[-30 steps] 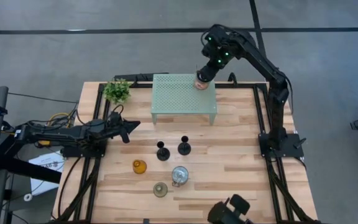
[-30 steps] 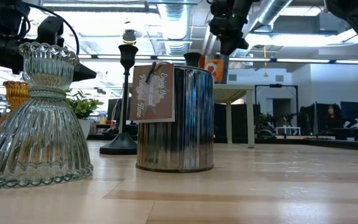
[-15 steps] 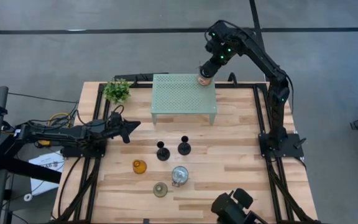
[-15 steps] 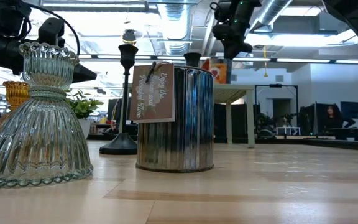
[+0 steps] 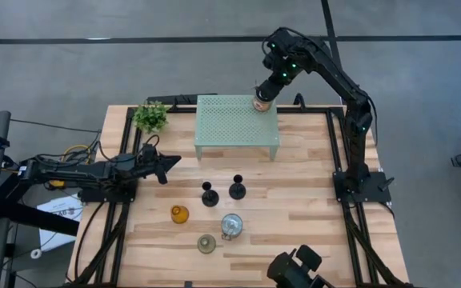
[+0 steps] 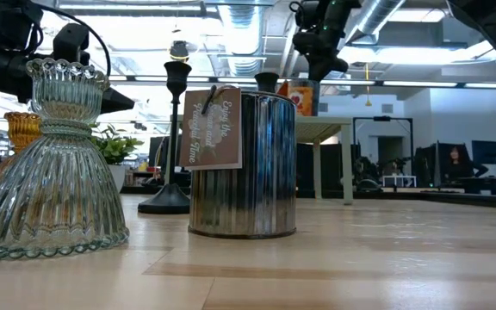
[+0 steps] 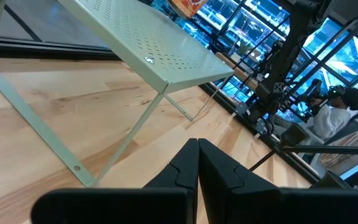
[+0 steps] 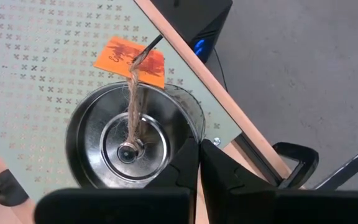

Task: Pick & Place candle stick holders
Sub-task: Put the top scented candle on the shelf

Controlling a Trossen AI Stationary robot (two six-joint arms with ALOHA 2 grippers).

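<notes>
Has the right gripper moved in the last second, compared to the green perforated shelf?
Yes. The right gripper, shut, has shifted slightly toward the back right corner of the green perforated shelf, where the silvery jar holder sits.

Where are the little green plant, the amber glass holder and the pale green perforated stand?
Green plant (image 5: 151, 116), high view, middle of its leaves.
Amber glass holder (image 5: 179, 214), high view, centre of its top.
Perforated stand (image 5: 230, 122), high view, bare middle of its top.
</notes>
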